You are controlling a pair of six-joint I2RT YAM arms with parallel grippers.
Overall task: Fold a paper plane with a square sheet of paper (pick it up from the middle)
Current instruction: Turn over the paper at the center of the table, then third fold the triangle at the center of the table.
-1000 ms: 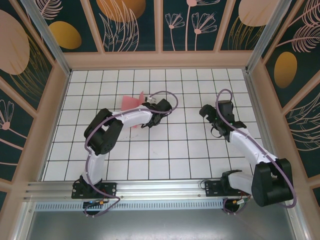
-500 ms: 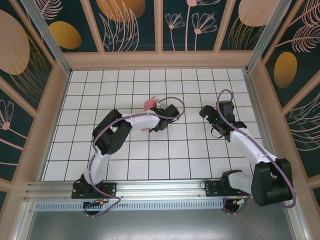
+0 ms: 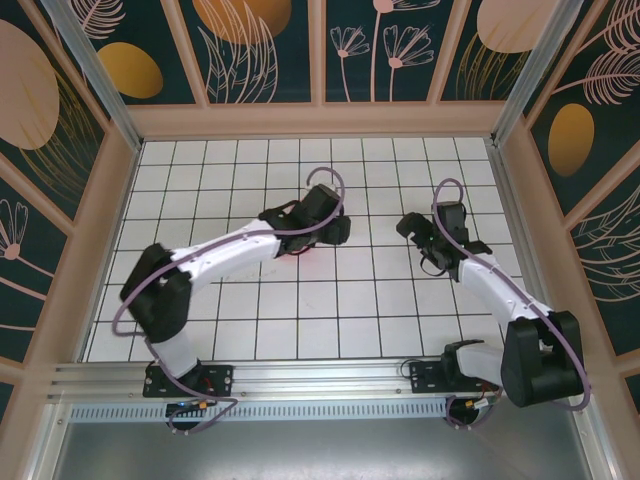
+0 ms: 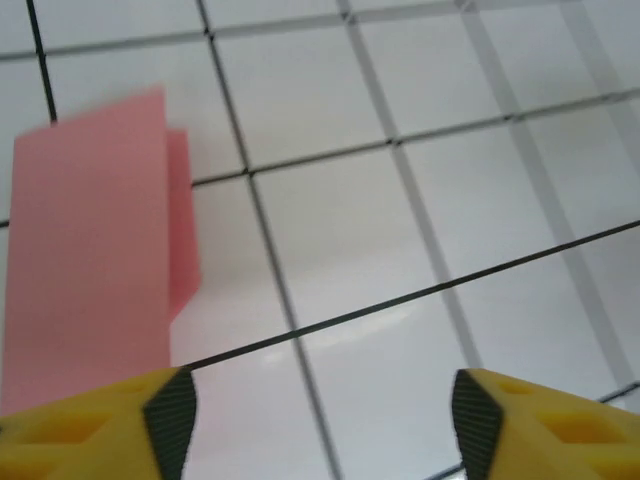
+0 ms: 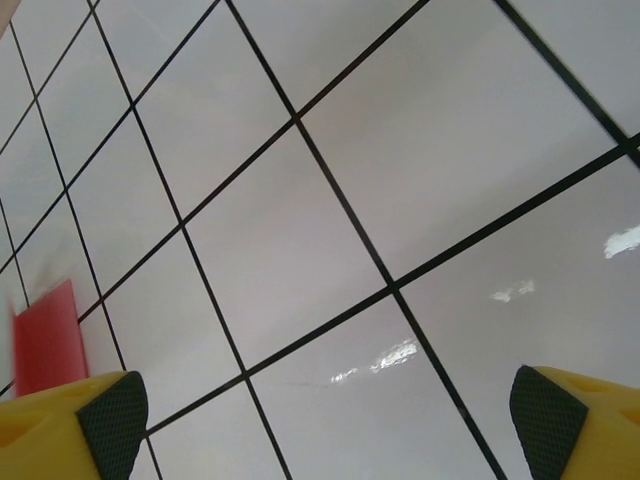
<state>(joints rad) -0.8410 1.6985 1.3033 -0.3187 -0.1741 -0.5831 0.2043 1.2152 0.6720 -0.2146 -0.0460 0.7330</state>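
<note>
The sheet of paper (image 4: 90,250) rests on the white gridded surface (image 3: 300,300). It is pink-red and folded into an upright rectangle, with a second, narrower layer sticking out along its right edge (the wrist view is a little blurred, so the creases cannot be read more finely).

The left end effector (image 4: 320,430) hangs just to the right of the paper with its yellow fingers spread wide. Nothing sits between their dark pads (image 4: 172,420) but bare tile. The left finger overlaps the paper's lower edge in that view, and whether it touches the paper cannot be told. From the top camera the left arm (image 3: 230,250) reaches across the paper, and a small sliver of red shows from under its forearm near the middle of the surface.

The right end effector (image 5: 330,430) is well apart from the paper, off to the paper's right. Its fingers are also spread wide and grip nothing. In its own camera the paper is a small red patch at the far left, partly behind the left-hand fingertip, with open tiles between it and the fingers' gap.
</note>
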